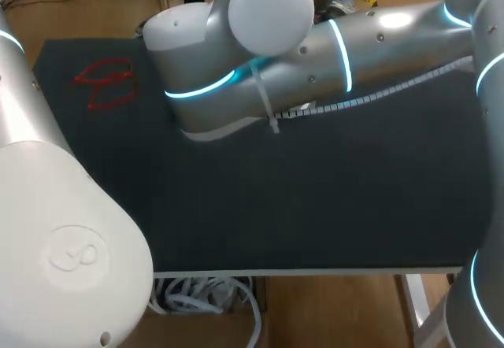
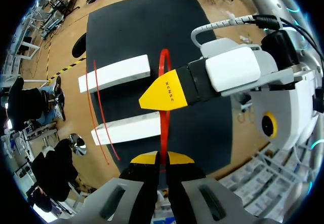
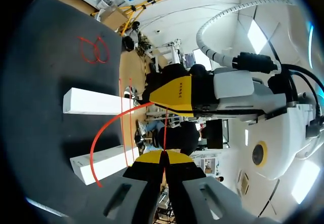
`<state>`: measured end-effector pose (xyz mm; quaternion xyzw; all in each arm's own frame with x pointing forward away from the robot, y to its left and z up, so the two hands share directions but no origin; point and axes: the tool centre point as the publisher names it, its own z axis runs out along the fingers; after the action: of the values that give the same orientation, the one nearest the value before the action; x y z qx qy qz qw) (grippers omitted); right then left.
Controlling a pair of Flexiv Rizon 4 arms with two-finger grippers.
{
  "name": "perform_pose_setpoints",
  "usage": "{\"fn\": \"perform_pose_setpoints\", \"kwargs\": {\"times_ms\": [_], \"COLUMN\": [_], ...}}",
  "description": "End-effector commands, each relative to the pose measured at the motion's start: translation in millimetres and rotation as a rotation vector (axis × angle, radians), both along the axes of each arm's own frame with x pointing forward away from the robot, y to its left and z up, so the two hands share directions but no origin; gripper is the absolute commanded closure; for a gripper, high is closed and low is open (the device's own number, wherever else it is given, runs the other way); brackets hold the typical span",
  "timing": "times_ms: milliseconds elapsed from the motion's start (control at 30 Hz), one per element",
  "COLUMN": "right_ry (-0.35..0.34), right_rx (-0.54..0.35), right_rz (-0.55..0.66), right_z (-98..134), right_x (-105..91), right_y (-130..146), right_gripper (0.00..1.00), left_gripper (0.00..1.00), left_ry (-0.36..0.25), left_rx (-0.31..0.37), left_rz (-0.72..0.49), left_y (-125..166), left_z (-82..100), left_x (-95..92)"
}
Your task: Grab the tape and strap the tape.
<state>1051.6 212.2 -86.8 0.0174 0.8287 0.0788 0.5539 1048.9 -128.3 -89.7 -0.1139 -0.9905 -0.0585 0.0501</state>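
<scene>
Loose red loops (image 1: 104,84) lie near the far left corner of the black table (image 1: 315,206). Above it, the left gripper (image 2: 162,158) is clamped on the red tape (image 2: 164,125), its yellow tips pressed together with the strip between them. The tape runs ahead beside two white blocks (image 2: 115,72) lying parallel, with thinner red strands crossing their ends. The right gripper (image 3: 164,158), its arm stretched across the table, pinches the same tape with its fingers closed.
</scene>
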Motion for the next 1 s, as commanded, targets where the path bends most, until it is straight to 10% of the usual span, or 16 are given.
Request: {"fn": "perform_pose_setpoints", "kwargs": {"times_ms": [33, 1000], "right_ry": [0.011, 0.026], "right_rx": [-0.004, -0.013], "right_rz": [0.002, 0.029], "right_z": [1.3, -3.0], "right_x": [-3.3, 3.6], "right_y": [-2.4, 8.6], "right_gripper": [1.00, 1.00], "left_gripper": [1.00, 1.00], "left_ry": [-0.001, -0.001], "left_rx": [0.000, 0.000], "left_rz": [-0.001, -0.001], "left_y": [0.4, 0.4], "left_z": [-0.1, -0.1], "left_x": [-0.4, -0.4]}}
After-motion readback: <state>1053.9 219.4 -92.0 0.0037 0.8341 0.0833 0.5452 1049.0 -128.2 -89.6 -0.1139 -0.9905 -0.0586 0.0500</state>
